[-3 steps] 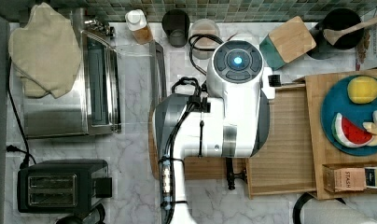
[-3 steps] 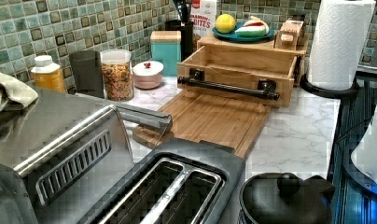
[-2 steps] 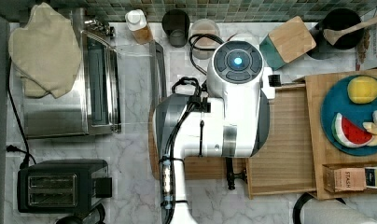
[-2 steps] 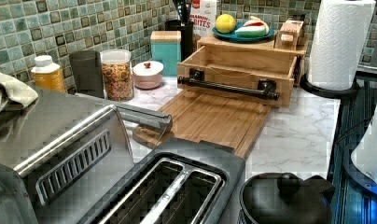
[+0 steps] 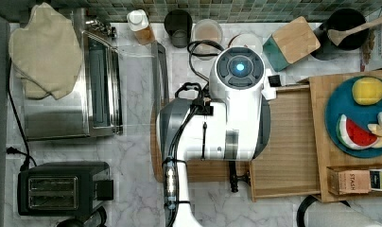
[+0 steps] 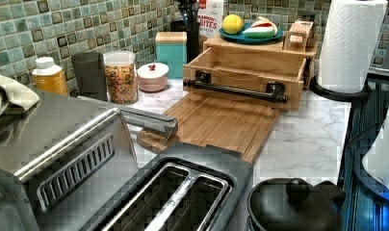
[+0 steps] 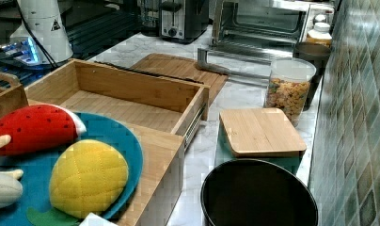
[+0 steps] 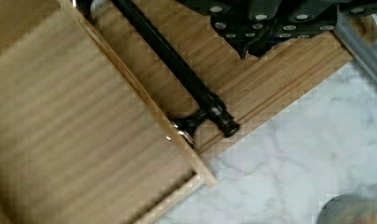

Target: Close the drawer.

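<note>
The pincer (image 8: 252, 44) hangs above the cutting board (image 8: 289, 70), well above the drawer's black handle (image 8: 177, 70); I cannot tell whether it is spread. The drawer (image 5: 288, 142) stands pulled out of the wooden box (image 6: 260, 45) on the marble worktop (image 5: 132, 156).

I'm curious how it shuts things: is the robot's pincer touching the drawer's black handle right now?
No. In the wrist view the pincer hangs well above the handle of the drawer.
</note>
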